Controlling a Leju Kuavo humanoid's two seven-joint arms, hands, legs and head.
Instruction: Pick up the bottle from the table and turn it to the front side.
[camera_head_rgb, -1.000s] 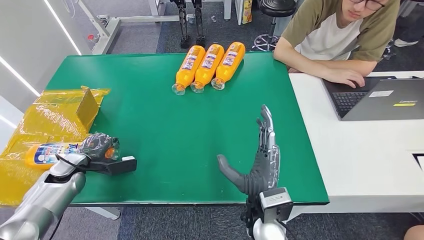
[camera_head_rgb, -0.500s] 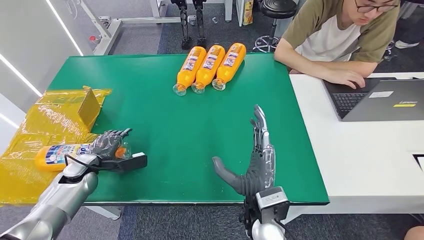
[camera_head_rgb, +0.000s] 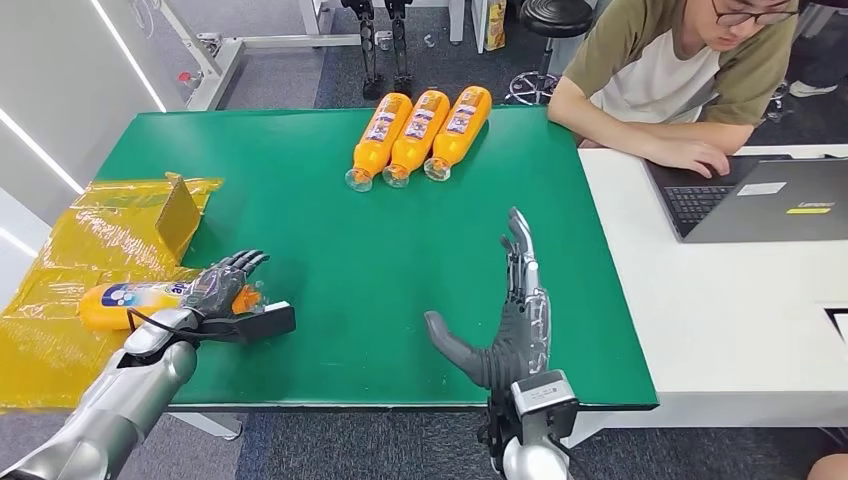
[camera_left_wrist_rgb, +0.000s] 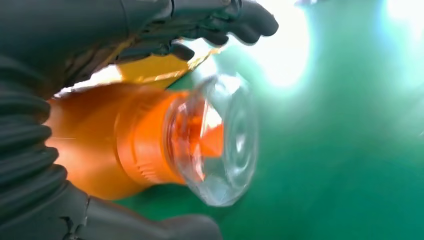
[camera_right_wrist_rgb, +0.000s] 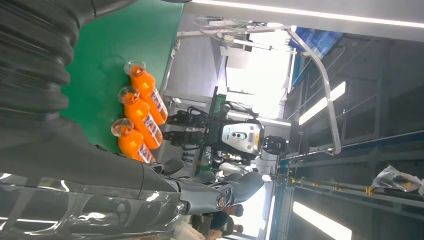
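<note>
The dark-fingered left hand (camera_head_rgb: 222, 285) covers the cap end of the lying orange plastic bottle (camera_head_rgb: 130, 303), so contact there cannot be confirmed. In the left wrist view the bottle's clear cap (camera_left_wrist_rgb: 220, 140) is blurred. The bottle label text is too small to read. The grey laptop (camera_head_rgb: 760, 195) is cut off at the picture edge.

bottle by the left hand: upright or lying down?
Lying down. The bottle rests on its side on the yellow sheet, clear cap toward the left hand.
</note>
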